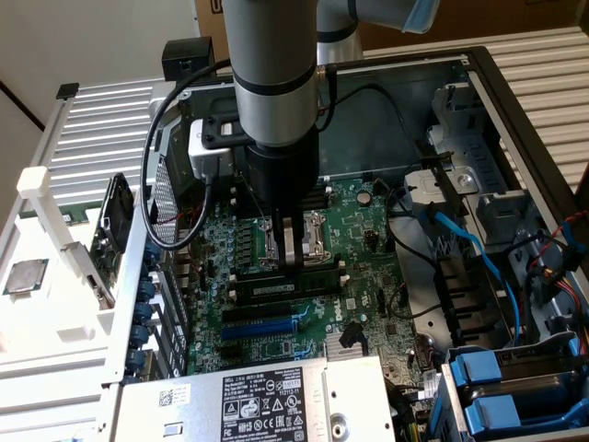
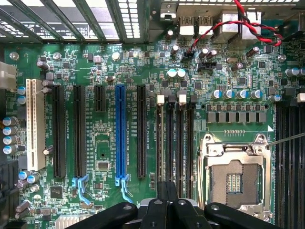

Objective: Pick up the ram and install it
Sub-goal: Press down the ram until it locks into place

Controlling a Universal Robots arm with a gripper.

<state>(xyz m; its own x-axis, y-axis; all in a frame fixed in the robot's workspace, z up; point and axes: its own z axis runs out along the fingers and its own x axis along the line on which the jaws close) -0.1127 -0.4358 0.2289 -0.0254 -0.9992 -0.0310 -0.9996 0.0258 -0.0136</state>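
Exterior view: my end effector (image 1: 287,250) hangs straight down inside the open computer case (image 1: 515,110), fingers closed together just above the motherboard (image 1: 363,244), beside the processor socket (image 1: 317,241). Ram (image 1: 285,276) stands directly below my fingertips, upright in one of the black slots. Whether my fingers pinch its edge or only touch it, I cannot tell. Wrist view: closed fingers (image 2: 167,210) over the slots (image 2: 174,143).

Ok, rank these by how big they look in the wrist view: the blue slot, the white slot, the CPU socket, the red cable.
1. CPU socket, the widest and bulkiest.
2. Blue slot and white slot: about alike, both long and narrow; I won't rank them.
3. Red cable, thin, partly cut off at the edge.
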